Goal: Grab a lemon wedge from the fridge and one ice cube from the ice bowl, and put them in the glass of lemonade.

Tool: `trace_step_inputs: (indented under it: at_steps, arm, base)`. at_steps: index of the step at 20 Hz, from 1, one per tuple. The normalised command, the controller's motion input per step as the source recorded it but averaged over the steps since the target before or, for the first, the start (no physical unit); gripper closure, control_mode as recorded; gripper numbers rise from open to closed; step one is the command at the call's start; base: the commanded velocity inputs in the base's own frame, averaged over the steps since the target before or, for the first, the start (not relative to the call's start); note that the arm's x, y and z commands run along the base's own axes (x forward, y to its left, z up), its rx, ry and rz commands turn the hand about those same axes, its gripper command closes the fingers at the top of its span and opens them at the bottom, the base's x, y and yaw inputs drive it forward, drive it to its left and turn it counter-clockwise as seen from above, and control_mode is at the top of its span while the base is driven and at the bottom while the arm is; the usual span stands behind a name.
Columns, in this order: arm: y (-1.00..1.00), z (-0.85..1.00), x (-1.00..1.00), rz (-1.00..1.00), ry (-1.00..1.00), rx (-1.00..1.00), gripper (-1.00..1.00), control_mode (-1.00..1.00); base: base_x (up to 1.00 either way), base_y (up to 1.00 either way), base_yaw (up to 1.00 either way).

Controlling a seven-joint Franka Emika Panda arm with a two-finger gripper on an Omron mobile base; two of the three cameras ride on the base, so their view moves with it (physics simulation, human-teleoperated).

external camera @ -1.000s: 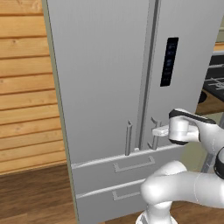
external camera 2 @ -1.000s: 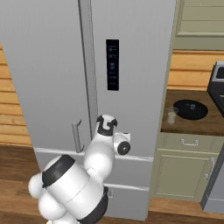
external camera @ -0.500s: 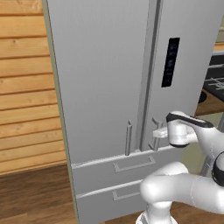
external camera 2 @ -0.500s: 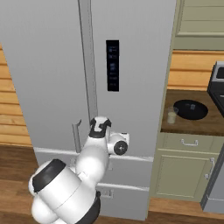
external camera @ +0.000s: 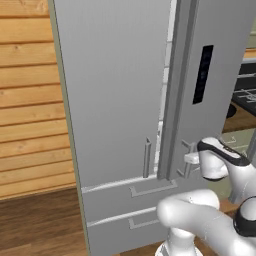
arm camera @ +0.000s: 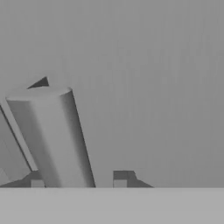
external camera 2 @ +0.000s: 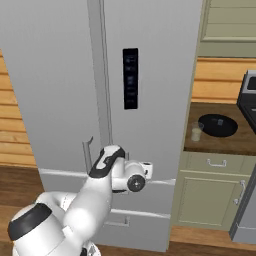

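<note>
Closed around the right door's vertical bar handle (arm camera: 54, 140): claw (arm camera: 78, 181), one dark tip on each side of the smooth grey cylinder. Right door of the fridge (external camera: 120, 100) ajar, a bright gap at the seam. Black panel (external camera 2: 130, 78) unreadable. Beyond, on the brown surface (external camera 2: 220, 142) over beige cabinets: shallow black ice bowl (external camera 2: 218, 125), small clear glass of lemonade (external camera 2: 196, 132) just beside it.

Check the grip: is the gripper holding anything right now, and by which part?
Yes: the gripper has its fingertips on either side of the fridge right door's bar handle, near the bar's middle. That door stands slightly ajar.
</note>
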Motion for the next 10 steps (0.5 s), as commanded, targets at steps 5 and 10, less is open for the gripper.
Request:
trace_step_inputs:
  at_steps: [5, 10]
  arm:
    - [-0.84, 0.0, -0.62, -0.09, 0.0, 0.0, 1.0, -1.0]
    - [-0.81, 0.0, -0.72, -0.13, 0.0, 0.0, 1.0, -1.0]
  base:
    - [0.0, 0.0, 0.0]
    - [0.0, 0.0, 0.0]
